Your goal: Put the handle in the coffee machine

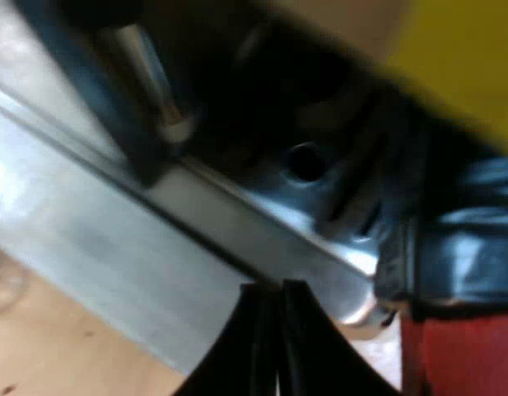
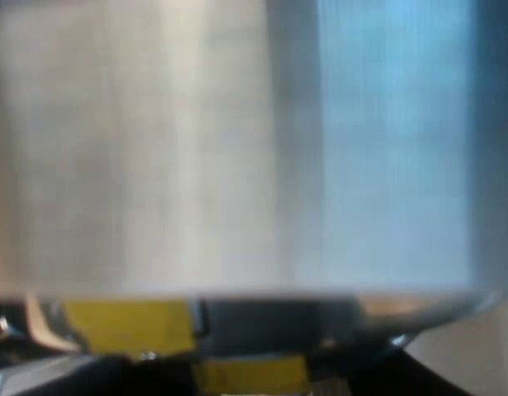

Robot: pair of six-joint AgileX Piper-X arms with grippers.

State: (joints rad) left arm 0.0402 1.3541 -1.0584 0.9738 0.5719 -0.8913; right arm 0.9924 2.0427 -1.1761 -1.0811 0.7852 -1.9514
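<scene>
Handle point(image 1: 468, 247), red end, close against espresso machine point(image 1: 89, 239)

The brushed silver steel espresso machine point(image 1: 89, 239) showed a slanted edge of its body, with a dark, slotted drip tray beyond it. The metal holder with a dark handle point(image 1: 468, 239) sat up against the machine, its red end point(image 1: 452, 355) pointing away from it. Whether it was locked in could not be told. The machine's steel wall point(image 2: 155, 148) stood close in the right wrist view.
</scene>
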